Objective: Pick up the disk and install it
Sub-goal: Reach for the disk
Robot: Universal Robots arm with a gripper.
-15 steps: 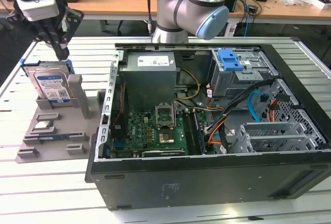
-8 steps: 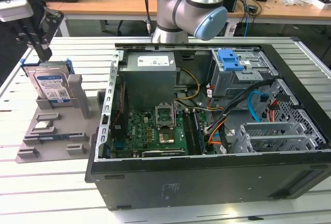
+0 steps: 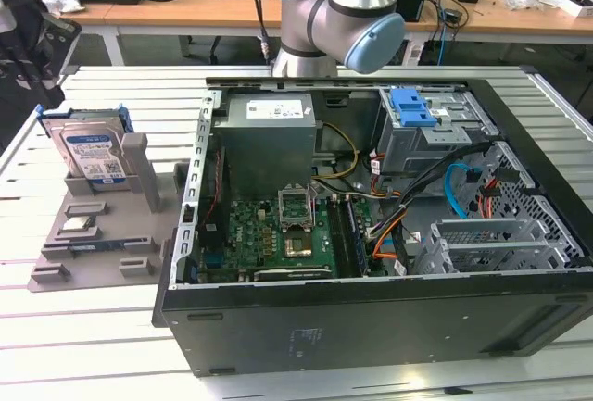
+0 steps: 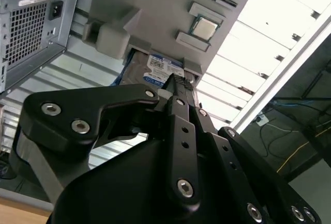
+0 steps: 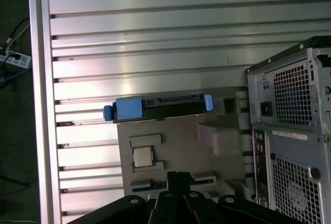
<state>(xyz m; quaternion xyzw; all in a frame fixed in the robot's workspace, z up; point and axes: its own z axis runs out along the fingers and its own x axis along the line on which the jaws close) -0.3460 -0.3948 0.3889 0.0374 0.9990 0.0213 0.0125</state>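
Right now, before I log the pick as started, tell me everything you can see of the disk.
The disk is a silver metal hard drive with a white-and-blue label and a blue plastic bracket around its edges. It stands upright on edge in the grey holder on the slatted table, at the exterior view's left of the open computer case. The holder touches it; the gripper is apart from it.

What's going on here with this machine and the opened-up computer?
A robot arm is meant to fit a disk into the open computer case. The disk stands on edge in a grey holder beside the case, not yet picked up. The gripper hovers near it.
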